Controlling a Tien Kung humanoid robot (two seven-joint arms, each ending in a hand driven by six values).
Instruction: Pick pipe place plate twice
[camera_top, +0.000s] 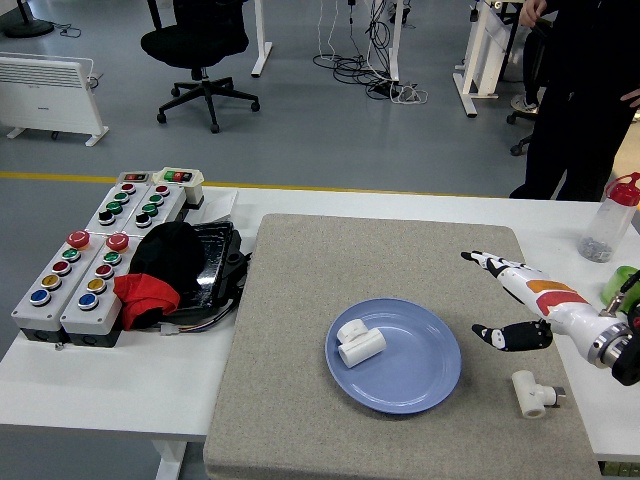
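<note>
Right robot hand (513, 305) spread open, empty — hovering beside plate (420, 375).

Two white pipe pieces: one pipe (359, 343) on the single blue plate (420, 375), another pipe piece (529, 392) on the one grey mat (380, 265). Two button boxes (85, 275) (possibly more), one bottle (609, 218), one robot hand (512, 305).

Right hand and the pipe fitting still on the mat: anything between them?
Nothing: in the head view only bare grey mat separates the open right hand from the white pipe fitting just below it.
</note>
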